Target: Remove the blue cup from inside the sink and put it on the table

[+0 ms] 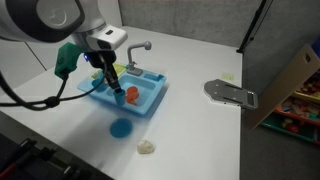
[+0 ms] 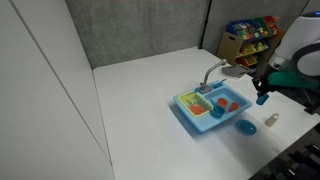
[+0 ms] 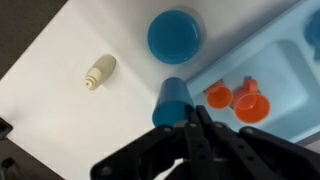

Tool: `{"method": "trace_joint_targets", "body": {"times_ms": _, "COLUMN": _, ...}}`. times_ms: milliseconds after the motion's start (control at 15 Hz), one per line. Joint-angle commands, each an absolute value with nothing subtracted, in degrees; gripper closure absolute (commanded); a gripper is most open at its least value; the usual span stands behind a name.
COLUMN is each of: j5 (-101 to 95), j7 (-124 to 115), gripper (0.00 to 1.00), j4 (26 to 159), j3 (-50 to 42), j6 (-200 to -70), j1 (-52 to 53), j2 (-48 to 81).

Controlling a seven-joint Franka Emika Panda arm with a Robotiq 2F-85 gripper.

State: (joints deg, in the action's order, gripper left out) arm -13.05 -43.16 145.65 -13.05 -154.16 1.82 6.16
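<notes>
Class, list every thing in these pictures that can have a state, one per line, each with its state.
gripper: shut on the blue cup.
blue cup: held at the gripper's tips over the sink's edge, not yet on the table.
sink: standing on the table, holding two orange items and another blue cup.
blue disc: lying flat on the table beside the sink.
cream piece: lying on the table, apart from the disc.

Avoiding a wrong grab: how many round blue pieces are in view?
3. The blue cup at the sink rim, another blue cup inside the sink, and the flat blue disc on the table beside it. The side compartment may hide more.
</notes>
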Motion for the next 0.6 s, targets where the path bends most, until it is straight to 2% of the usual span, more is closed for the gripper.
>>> {"method": "trace_joint_targets", "body": {"times_ms": 0, "j5": -16.4, "j7": -47.2, "gripper": 0.97, "j4": 148.4, "j3": -13.3, "j6": -157.7, "j1": -0.5, "j2": 6.1}}
{"method": "trace_joint_targets", "body": {"times_ms": 333, "j5": -17.2, "j7": -49.7, "gripper": 0.97, "j4": 149.6, "j3": -14.9, "j6": -164.5, "j1": -1.0, "j2": 9.5}}
{"method": "trace_joint_targets", "body": {"times_ms": 533, "j5": -14.9, "j7": -47.2, "gripper": 0.95, "j4": 149.1, "j3": -15.1, "j6": -163.6, "j1": -0.4, "j2": 9.9}}
